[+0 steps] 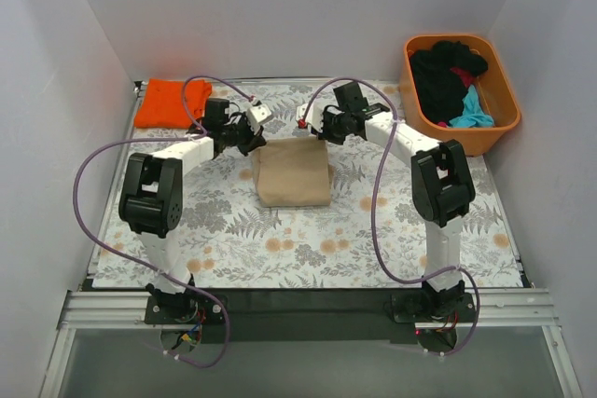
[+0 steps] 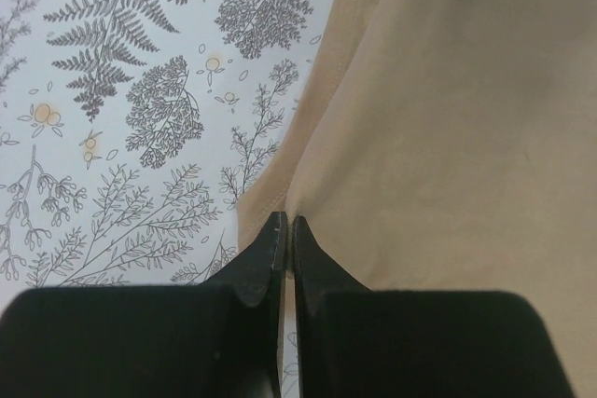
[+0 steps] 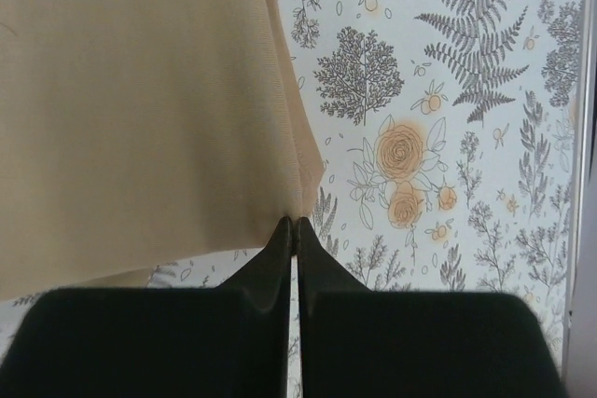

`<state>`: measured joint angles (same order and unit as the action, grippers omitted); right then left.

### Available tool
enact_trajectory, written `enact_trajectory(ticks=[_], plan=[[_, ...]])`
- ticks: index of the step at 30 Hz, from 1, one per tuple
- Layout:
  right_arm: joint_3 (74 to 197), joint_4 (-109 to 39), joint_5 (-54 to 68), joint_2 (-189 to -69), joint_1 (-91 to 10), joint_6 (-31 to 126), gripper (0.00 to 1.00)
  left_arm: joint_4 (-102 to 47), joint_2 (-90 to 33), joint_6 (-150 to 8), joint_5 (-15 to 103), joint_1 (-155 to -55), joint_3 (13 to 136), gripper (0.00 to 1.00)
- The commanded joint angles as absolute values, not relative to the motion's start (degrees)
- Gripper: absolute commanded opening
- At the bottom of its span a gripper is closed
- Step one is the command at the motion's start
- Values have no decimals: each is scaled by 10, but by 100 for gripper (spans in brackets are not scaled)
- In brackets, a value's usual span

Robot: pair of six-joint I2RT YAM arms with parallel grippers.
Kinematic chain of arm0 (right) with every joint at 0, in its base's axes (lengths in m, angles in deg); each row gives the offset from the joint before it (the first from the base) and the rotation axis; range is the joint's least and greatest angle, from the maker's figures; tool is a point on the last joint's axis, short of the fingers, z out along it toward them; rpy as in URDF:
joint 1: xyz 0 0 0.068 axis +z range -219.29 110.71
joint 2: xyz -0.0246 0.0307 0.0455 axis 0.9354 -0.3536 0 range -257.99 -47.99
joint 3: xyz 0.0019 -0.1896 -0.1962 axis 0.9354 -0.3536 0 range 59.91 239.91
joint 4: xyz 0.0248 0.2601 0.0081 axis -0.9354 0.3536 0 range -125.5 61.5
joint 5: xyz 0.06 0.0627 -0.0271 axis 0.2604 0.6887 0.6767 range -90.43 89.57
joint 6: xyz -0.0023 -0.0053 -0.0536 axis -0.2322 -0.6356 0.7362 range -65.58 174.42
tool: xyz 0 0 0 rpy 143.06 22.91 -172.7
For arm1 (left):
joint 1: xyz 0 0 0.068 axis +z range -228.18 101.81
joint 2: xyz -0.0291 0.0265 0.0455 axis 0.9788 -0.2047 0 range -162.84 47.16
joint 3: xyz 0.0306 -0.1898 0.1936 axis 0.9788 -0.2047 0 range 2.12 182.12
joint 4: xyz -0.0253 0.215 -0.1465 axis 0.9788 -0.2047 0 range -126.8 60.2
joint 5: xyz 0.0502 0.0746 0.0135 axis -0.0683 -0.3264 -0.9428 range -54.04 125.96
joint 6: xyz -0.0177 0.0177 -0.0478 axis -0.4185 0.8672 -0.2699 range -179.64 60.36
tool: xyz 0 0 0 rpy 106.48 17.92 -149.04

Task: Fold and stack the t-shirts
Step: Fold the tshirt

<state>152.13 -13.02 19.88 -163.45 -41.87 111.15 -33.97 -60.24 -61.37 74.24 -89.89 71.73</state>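
1 t-shirt (image 1: pixel 294 174) centre; tub (image 1: pixel 478 141) behind, right

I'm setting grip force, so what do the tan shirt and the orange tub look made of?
The tan shirt looks like soft, matte knit cloth, perhaps cotton. It has a fine weave up close and limp, layered folded edges. The orange tub looks like smooth, rigid moulded plastic, with an even colour, rounded corners and a thick rim that holds its shape.

Both arms (image 1: pixel 182 149) are white with black joints (image 1: pixel 151 195), trailing looped purple cables (image 1: pixel 76 182), ending in tapered matte-black fingers (image 2: pixel 264 263).
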Motion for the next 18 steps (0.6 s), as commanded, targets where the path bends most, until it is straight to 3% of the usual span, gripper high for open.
enact_trajectory(ticks=[1,3,4,5,8,13,18], plan=[[1561,-161,196,-1664,-427,1107,1,-315,-621,-610,714,-890,745,0],[1573,-164,186,-1674,-427,1102,1,-315,-637,-609,703,-889,752,7],[1577,-164,181,-1680,-427,1094,4,-315,-640,-613,698,-889,756,24],[1583,-163,170,-1681,-427,1091,22,-318,-643,-634,695,-888,770,31],[1606,-162,143,-1669,-428,1063,46,-372,-636,-701,741,-875,809,42],[1629,-89,152,-1598,-430,1010,53,-475,-575,-830,812,-866,856,47],[1648,61,248,-1564,-430,890,54,-505,-470,-970,875,-876,780,50]])
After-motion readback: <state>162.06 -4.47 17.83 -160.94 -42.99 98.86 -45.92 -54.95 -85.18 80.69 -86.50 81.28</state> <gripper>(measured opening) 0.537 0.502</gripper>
